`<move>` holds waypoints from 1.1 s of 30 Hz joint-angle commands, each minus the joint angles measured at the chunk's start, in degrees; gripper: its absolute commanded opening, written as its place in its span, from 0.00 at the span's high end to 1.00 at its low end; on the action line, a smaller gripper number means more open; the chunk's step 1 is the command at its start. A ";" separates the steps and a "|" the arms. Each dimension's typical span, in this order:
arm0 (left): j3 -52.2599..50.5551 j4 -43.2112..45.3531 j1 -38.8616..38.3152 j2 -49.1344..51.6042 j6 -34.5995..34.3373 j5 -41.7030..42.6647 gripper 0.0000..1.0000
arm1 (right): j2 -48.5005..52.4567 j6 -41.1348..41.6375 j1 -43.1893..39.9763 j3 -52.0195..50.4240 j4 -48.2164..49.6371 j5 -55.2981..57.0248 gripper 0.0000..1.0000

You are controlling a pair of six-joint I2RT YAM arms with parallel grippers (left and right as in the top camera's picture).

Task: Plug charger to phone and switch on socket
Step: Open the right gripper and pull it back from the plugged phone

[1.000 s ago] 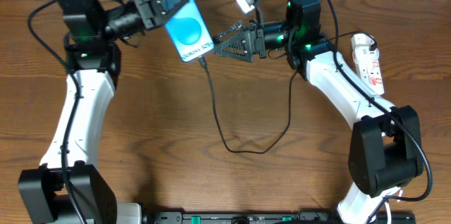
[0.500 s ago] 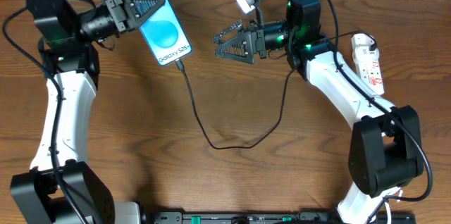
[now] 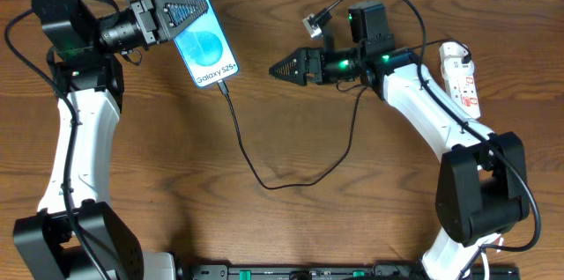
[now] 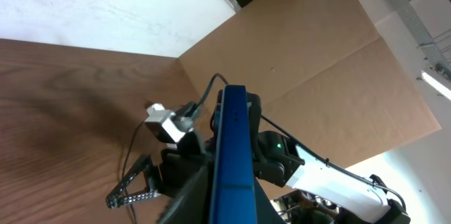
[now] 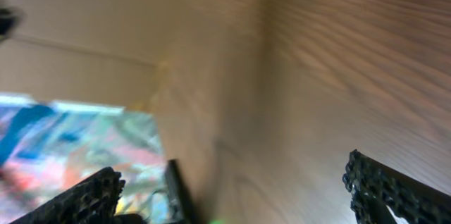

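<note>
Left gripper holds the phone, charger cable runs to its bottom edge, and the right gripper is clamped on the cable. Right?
Not quite: the right gripper is open and empty; the right wrist view shows its fingers spread, nothing between. The left gripper does hold the phone, with the charger at its bottom edge.

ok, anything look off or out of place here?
Nothing damaged or spilled. Only oddity: the phone sits askew, clamped at its upper end in the left gripper, with the black cable trailing from its lower end.
</note>
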 commanded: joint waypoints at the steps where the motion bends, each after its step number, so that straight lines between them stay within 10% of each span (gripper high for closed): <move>1: 0.72 0.44 0.13 -1.05 -0.63 1.40 0.92 | -1.11 -3.56 -0.31 0.52 -3.21 10.19 0.01; 33: -19.89 -10.91 0.13 -0.94 13.11 -10.75 0.93 | -3.54 -6.67 -0.76 0.52 -10.14 16.24 0.01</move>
